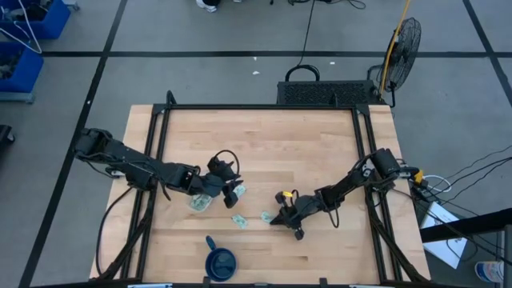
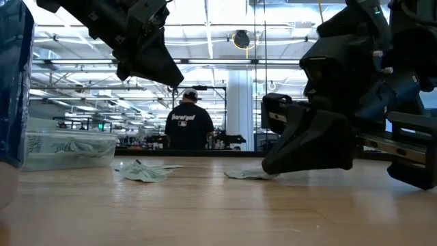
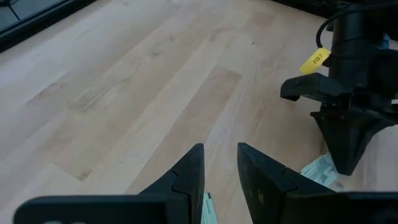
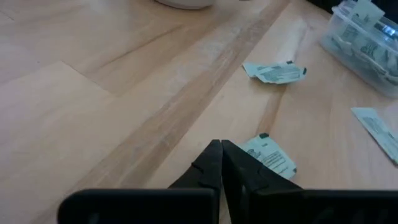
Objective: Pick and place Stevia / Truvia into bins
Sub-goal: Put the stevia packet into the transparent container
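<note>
The wooden table (image 1: 264,136) carries everything, inside a black frame. On it is a dark blue cup (image 1: 220,261), standing near the table's front edge, well apart from both arms; what it holds cannot be made out.

The clear plastic tub (image 2: 68,149) sits under the left arm's wrist. In the low view, green-and-white sachets show through its wall, piled loosely to about half its height. The right wrist view shows the same tub with packets stacked inside.

The left gripper (image 1: 234,190) hovers just past the tub, raised off the wood. Its two fingers (image 3: 186,177) stand parted by a narrow gap with nothing between them.

The right gripper (image 1: 278,218) is low, its tip down at the tabletop. Its fingers (image 4: 211,163) are pressed together; whether a sachet is caught at the tip cannot be told.

Loose Stevia sachets remain on the bare wood. One sachet (image 4: 270,157) lies just beside the right gripper's fingertips. A crumpled sachet (image 4: 275,71) lies between that gripper and the tub. A third sachet (image 4: 376,127) lies flat near the tub.
</note>
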Action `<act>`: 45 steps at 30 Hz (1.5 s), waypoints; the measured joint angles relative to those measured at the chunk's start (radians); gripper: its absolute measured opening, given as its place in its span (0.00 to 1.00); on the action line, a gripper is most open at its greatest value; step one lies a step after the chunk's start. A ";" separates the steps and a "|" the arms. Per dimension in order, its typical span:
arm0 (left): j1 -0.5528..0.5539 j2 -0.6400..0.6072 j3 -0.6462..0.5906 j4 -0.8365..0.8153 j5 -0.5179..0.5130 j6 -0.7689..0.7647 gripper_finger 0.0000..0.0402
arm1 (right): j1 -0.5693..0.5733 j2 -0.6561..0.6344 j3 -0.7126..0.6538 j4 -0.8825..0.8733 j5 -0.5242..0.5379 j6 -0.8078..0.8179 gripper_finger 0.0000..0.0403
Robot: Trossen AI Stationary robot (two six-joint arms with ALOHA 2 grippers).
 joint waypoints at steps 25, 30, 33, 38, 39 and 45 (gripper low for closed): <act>-0.070 0.000 0.000 0.117 0.171 0.353 0.25 | -0.066 -0.121 -0.002 0.115 0.102 0.207 0.00; -0.080 0.032 0.000 0.145 0.164 0.349 0.25 | -0.093 -0.121 -0.002 0.107 0.100 0.211 0.00; -0.073 0.075 0.001 0.180 0.155 0.350 0.25 | -0.099 -0.121 -0.002 0.108 0.099 0.210 0.00; -0.052 0.152 0.000 0.225 0.195 0.348 0.26 | -0.110 -0.121 -0.001 0.118 0.098 0.211 0.00; -0.047 0.167 0.000 0.241 0.210 0.348 0.26 | -0.112 -0.121 -0.001 0.121 0.098 0.210 0.00; -0.022 0.246 0.000 0.390 0.270 0.338 0.37 | -0.129 -0.121 -0.001 0.123 0.098 0.209 0.00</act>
